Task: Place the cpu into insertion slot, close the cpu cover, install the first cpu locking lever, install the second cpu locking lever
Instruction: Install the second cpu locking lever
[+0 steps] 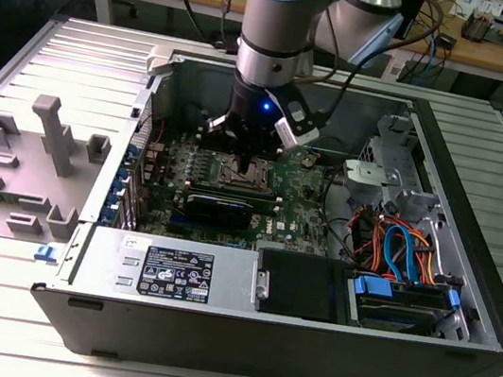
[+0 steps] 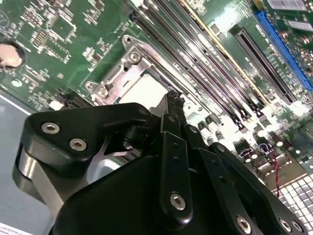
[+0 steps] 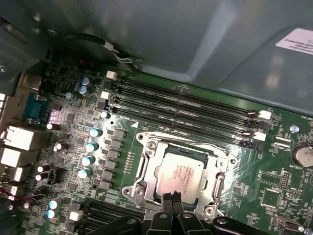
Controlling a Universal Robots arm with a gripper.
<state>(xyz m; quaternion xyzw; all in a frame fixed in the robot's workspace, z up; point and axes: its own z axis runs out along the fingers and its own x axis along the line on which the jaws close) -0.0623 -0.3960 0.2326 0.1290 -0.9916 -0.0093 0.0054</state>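
The cpu (image 3: 178,172) lies flat in its socket on the green motherboard, its silvery-tan top facing up. The cpu cover (image 3: 146,164), a thin silvery frame, lies down around it. My gripper (image 3: 171,196) has its two black fingertips pressed together with nothing between them, right at the edge of the cpu and just over the frame's rim. In the second wrist view the joined fingertips (image 2: 172,100) point down at the cpu (image 2: 142,90) beside the cover (image 2: 129,56). The exterior view has the gripper (image 1: 248,164) low inside the open case, over the socket.
Long memory slots (image 3: 186,110) run beside the socket. A black card (image 1: 220,207) stands just in front of it, with the power supply (image 1: 176,272) nearer still. Cables and drive bays (image 1: 395,250) crowd the exterior view's right. A grey fixture (image 1: 50,133) sits outside the case.
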